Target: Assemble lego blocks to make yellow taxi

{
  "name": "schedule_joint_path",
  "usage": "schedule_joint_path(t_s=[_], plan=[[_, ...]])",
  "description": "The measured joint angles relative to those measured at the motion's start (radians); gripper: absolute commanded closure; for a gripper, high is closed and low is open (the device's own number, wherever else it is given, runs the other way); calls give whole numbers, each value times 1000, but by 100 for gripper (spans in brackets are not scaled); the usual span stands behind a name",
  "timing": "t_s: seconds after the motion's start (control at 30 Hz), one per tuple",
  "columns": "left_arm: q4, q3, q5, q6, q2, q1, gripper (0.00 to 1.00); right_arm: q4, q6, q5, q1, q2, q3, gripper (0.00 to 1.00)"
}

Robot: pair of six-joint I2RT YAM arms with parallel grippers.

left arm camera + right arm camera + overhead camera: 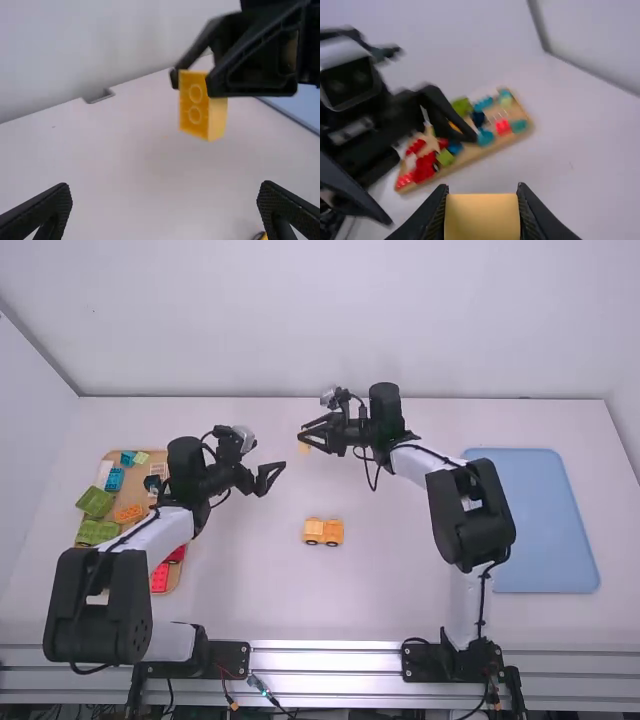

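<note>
Upper mid. of the high view, R pincer (pixel 301 432) pinches a small yellow block (pixel 193 114) by its sides, w/ much of it sticking out past the tips, well above the surface (pixel 250 590). L pincer (pixel 274 481), left of it in that frame, is spread, nothing btwn its fingers. The part-built taxi (pixel 323 531), orangey-yellow w/ dark wheels, sits near frame ctr., below both pincers, on its own. Tray of spare blocks (pixel 507 141) lies at the high view's left side.

One face of the held block shows two round marks; prob. studs, but the view's too poor to rule out sockets.

Handling, my guess: block is v. light, stiff hard plastic, smooth enough to twist or slip if pinched off-ctr. Best hold = flat opp. sides, mid-height, studs & underside kept free. Taxi should be light too, so it'd skid or roll on its wheels if pushed; L pincer could brace it low on the body, clear of wheels & top studs.

Next likely = block over taxi, square up, press straight down. Risk: tilted press pops a piece off or shoves the taxi away. Not fragile, tho, so firm pressure's OK.
</note>
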Motion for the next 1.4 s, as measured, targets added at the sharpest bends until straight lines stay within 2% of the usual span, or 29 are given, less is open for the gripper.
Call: schedule_joint_path(t_s=[0.13,0.33,0.4,0.5,0.6,0.7,0.83,1.1,1.13,1.17,1.3,1.4], plan=[[18,0,-61,0,0,0,1,-322,-163,213,22,-65,0,85],[69,0,-107,0,0,0,2,-750,-318,605,88,-266,5,85],[94,0,-109,0,0,0,1,-843,-313,684,96,-295,11,85],[149,0,-113,0,0,0,1,-1016,-242,811,93,-303,18,90],[181,0,-117,0,0,0,1,-1099,-157,880,92,-291,17,91],[206,0,-118,0,0,0,1,-1124,-40,952,92,-283,-2,91],[206,0,-120,0,0,0,1,-1114,79,997,92,-283,-64,81],[176,0,-120,0,0,0,1,-1029,237,1018,91,-283,-241,90],[177,0,-120,0,0,0,1,-1015,266,1019,88,-283,-264,99],[176,0,-120,0,0,0,1,-1010,274,1019,87,-283,-267,100],[177,0,-120,0,0,0,1,-983,420,1022,63,-283,-309,100],[173,0,-120,0,0,0,1,-986,605,1014,37,-283,-323,100]])
